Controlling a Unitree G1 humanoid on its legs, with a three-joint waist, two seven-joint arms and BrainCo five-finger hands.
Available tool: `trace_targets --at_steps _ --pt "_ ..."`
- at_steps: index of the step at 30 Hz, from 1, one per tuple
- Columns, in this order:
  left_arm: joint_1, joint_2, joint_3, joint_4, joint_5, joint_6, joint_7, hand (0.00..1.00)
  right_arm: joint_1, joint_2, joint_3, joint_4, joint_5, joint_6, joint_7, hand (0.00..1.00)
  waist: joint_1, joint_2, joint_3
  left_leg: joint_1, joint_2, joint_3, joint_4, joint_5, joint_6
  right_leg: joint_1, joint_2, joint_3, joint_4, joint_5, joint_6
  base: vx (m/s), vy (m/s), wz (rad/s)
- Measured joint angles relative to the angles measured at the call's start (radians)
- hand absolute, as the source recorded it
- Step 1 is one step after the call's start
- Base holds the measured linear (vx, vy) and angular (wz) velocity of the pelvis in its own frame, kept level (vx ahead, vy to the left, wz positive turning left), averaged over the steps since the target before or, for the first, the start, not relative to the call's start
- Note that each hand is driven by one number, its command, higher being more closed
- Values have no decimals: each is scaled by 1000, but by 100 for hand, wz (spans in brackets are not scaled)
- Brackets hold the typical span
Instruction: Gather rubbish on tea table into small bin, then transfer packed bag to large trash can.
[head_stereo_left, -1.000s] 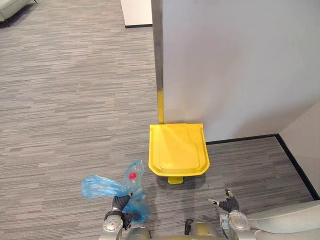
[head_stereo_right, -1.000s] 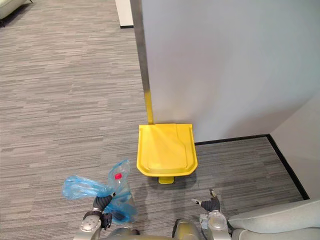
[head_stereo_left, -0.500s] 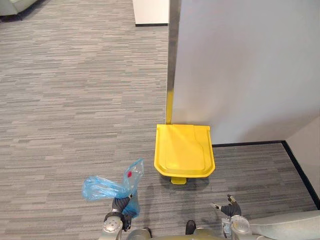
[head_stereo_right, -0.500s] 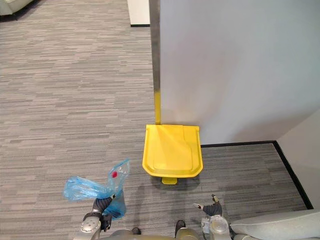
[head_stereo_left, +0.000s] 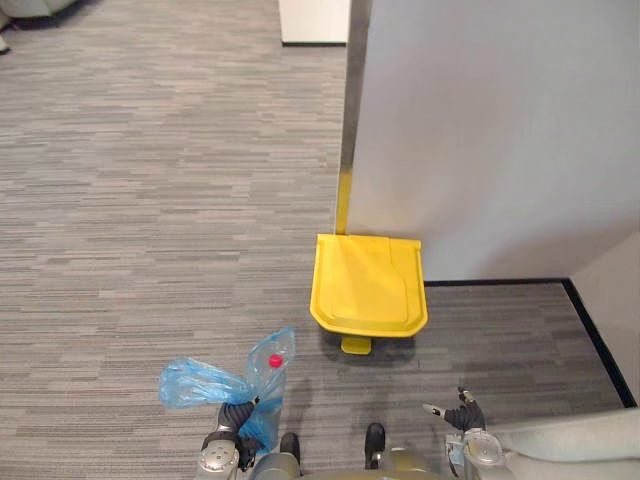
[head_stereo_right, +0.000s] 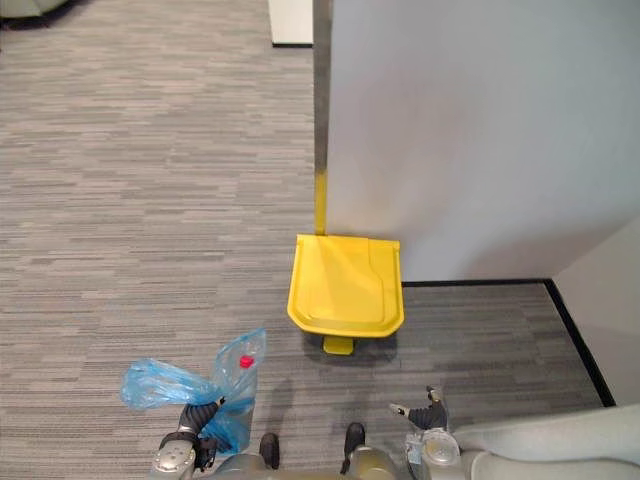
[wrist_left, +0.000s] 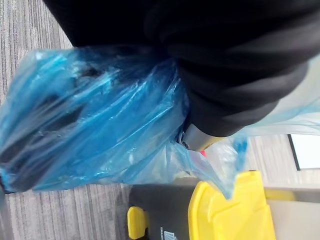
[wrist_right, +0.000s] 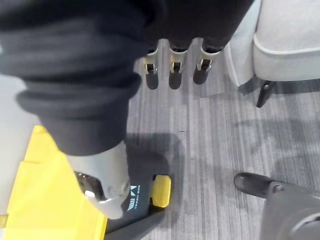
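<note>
There is one blue see-through plastic bag (head_stereo_left: 200, 383), one yellow plastic pedal bin (head_stereo_left: 367, 290), and my two hands low in the head views. My left hand (head_stereo_left: 236, 418) is closed around the gathered neck of the bag and holds it up above the grey striped carpet (head_stereo_left: 150, 200). The bag sits to the left of the bin, clearly apart from it. Its film is thin, crinkled and glossy, a bright blue that turns paler where it stretches. One lobe puffs out to the left of my fist, a second flap stands up above it, and the rest hangs below. One small red cap-like piece (head_stereo_left: 275, 361) shows through the upright flap; I cannot tell what else is inside. In the left wrist view the bag (wrist_left: 100, 120) bunches tightly against my dark hand cover. My right hand (head_stereo_left: 458, 412) hangs empty at the lower right, its fingers (wrist_right: 172, 75) straight and loose with the thumb held apart. The single bin stands against a pale grey wall (head_stereo_left: 500, 130), its flat lid down. One yellow foot pedal (head_stereo_left: 355, 345) sticks out at its front, toward me. One pale grey upholstered seat (head_stereo_left: 570, 440) lies beside my right arm.
</note>
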Motion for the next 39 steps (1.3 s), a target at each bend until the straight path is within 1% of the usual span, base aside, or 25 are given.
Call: trace_targets --at_steps 1,2,3,4,5,6,7,8,10,12,13,14,15,16,17,18,19,21,22,24,26,30,34,35,39 --pt "0 0 0 -3 0 1 0 100 8 2 0 0 0 2 0 0 1 -6 4 -14 -3 0 34 -27 0 -3 -10 -2 35 -12 15 31 72 6" --pt "10 6 -13 -28 0 3 0 100 33 15 -12 -7 9 7 0 0 -1 -23 5 -7 -15 -23 82 -73 6 1 -43 -15 103 -46 66 6 49 23" --pt "8 8 -21 -38 0 3 0 100 44 24 -28 -16 17 9 0 0 -1 -30 4 -2 -31 -30 86 -81 20 6 -58 -22 124 -52 99 89 98 40" --pt "-12 6 -33 -41 1 2 -1 100 47 34 -63 -41 22 10 -1 0 -1 -22 20 13 -29 -45 98 -88 31 -42 -83 -32 267 -13 144 78 62 36" --pt "-19 6 -32 -45 1 2 -1 100 44 34 -64 -49 28 10 -1 0 -1 -18 30 15 -29 -48 117 -97 40 -89 -91 -32 378 20 145 144 128 26" --pt "-27 -3 -32 -55 1 5 0 100 47 36 -69 -53 36 10 1 0 3 11 53 36 -11 -62 163 -134 53 -138 -72 -22 430 -24 106 96 86 11" --pt "-32 0 -31 -58 1 5 1 100 42 39 -64 -58 40 11 2 0 3 21 57 46 6 -64 191 -159 55 -147 -47 -21 387 -44 74 164 114 3" --pt "-40 11 -30 -61 1 6 3 100 48 45 -64 -76 49 11 2 0 3 15 57 55 9 -65 210 -180 58 -166 -35 -29 336 -47 65 173 45 4" --pt "-75 19 -26 -74 1 9 3 100 41 41 -70 -81 68 11 -1 0 2 -7 69 62 7 -55 276 -241 52 -189 1 -49 108 -14 27 218 -34 5" --pt "-80 15 -7 -97 1 9 4 100 42 41 -76 -82 72 15 -2 0 1 -24 75 68 -4 -58 332 -295 34 -193 17 -40 74 -16 19 252 -110 8" --pt "-84 18 1 -102 1 10 4 100 43 40 -81 -82 77 20 -2 0 2 -30 76 76 -8 -63 358 -327 26 -191 33 -5 78 18 -24 338 -131 10" --pt "-96 2 0 -102 1 10 7 100 41 29 -91 -98 85 24 -4 0 2 -21 82 95 6 -71 362 -356 23 -194 48 -5 121 24 -48 345 -126 7" --pt "-102 -3 -1 -104 1 10 10 100 50 30 -108 -117 90 24 -5 0 3 -8 91 105 14 -73 352 -361 18 -196 55 -8 141 8 -59 382 -118 9" --pt "-112 -4 -4 -105 1 10 11 100 51 34 -136 -156 106 24 -5 0 2 5 98 127 23 -76 317 -365 13 -217 59 -8 203 -27 -64 241 -79 8" --pt "-113 -2 -3 -105 1 10 12 100 51 36 -148 -161 108 24 -4 0 1 6 99 141 23 -77 303 -366 10 -222 59 -8 225 -36 -69 298 -102 15" --pt "-114 0 0 -106 1 10 14 100 60 36 -165 -163 117 24 -4 0 0 7 98 175 30 -86 281 -371 -6 -223 58 -16 275 -49 -79 304 -105 21" --pt "-117 -4 5 -106 1 10 15 100 72 40 -184 -166 125 25 -4 0 0 9 97 208 38 -91 262 -378 -19 -221 55 -31 329 -79 -95 361 -124 25" --pt "-116 -6 6 -107 1 10 16 100 82 47 -191 -166 139 27 -4 0 -2 13 89 236 48 -93 236 -373 -30 -218 55 -48 372 -121 -104 299 -94 21" --pt "-117 -13 12 -108 1 10 16 100 76 54 -190 -166 141 27 -3 0 -1 15 85 242 60 -89 226 -355 -60 -216 60 -58 379 -137 -123 288 -89 8" --pt "-117 -28 12 -111 1 10 15 100 57 60 -186 -165 146 27 0 0 -3 23 80 243 69 -83 199 -332 -75 -215 67 -64 364 -139 -128 247 -83 1" --pt "-118 -42 12 -119 1 10 10 100 35 64 -172 -165 145 27 1 0 -4 23 75 244 78 -72 170 -311 -78 -215 68 -68 344 -137 -132 152 -63 5" --pt "-115 -43 11 -139 1 9 -1 100 14 72 -72 -165 138 25 4 0 -2 22 55 228 85 -66 146 -303 -83 -216 65 -90 312 -126 -146 49 -22 15" --pt "-106 -42 7 -140 1 9 -2 100 -25 75 51 -176 135 23 5 0 -1 22 32 145 81 -86 146 -280 -87 -251 46 -118 260 -87 -140 -50 4 31" --pt "-104 -40 5 -146 1 9 -2 100 -35 76 85 -203 134 22 5 0 3 22 32 121 82 -94 149 -268 -95 -255 43 -129 238 -72 -143 -36 -16 32" --pt "-89 -29 1 -189 3 8 -1 100 -101 71 170 -281 110 16 5 0 7 23 32 56 84 -120 156 -249 -100 -275 37 -165 207 -48 -160 -65 -49 33"
